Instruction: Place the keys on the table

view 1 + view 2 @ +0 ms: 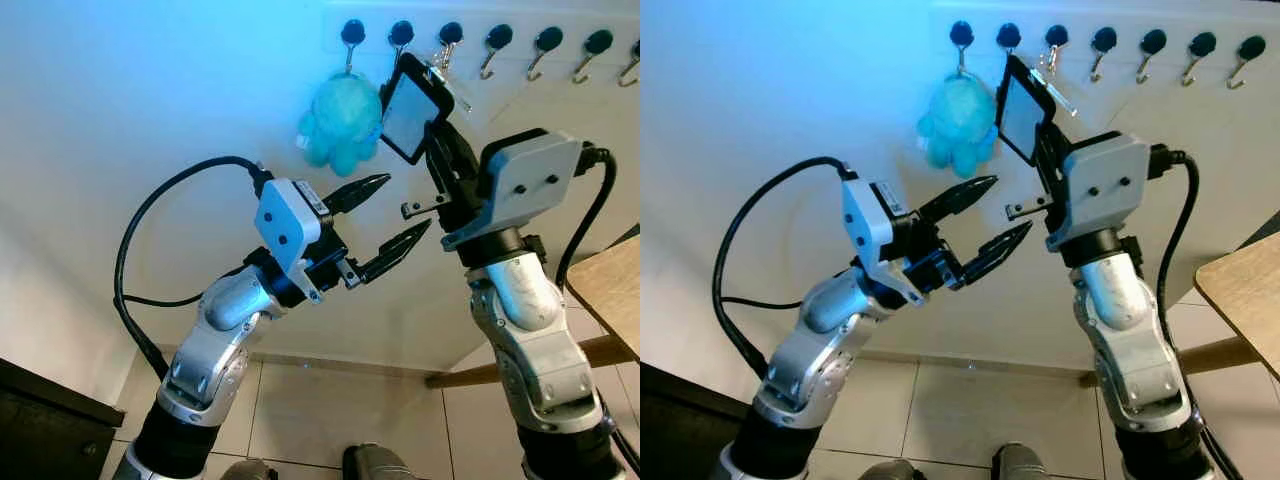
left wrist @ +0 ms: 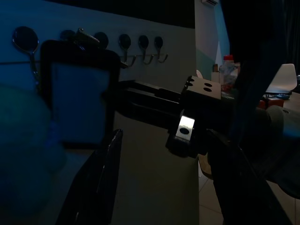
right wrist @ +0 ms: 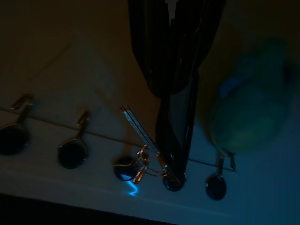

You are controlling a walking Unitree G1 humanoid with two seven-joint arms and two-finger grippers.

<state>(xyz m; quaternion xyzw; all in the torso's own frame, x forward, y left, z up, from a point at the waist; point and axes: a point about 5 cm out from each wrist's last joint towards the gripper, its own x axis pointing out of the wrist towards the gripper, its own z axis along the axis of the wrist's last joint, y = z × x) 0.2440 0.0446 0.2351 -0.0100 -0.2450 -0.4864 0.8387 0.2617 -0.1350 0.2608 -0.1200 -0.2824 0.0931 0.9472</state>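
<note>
both our arms are reaching up toward the wall, and our left hand (image 1: 385, 232) is hovering with its two black fingers spread apart and gripping nothing, just below the blue plush toy (image 1: 342, 122) that is hanging from the hook rail (image 1: 560, 22). our right hand (image 1: 432, 145) is sitting higher and nearer the target, its fingers closed on the black card holder (image 1: 412, 108) that is dangling with the keys (image 3: 147, 161). the keys are hanging on a hook of the rail, directly above and ahead of the right hand, with the card holder's long axis running up toward that hook and one key sticking out slantwise beside it. we are judging that the ring needs lifting up and outward off the hook before anything else. the worktop (image 1: 612, 290) is showing at our right, well below the rail, so the right arm is the nearer one for the carry. a clear jar with a red lid is showing in the background.
</note>
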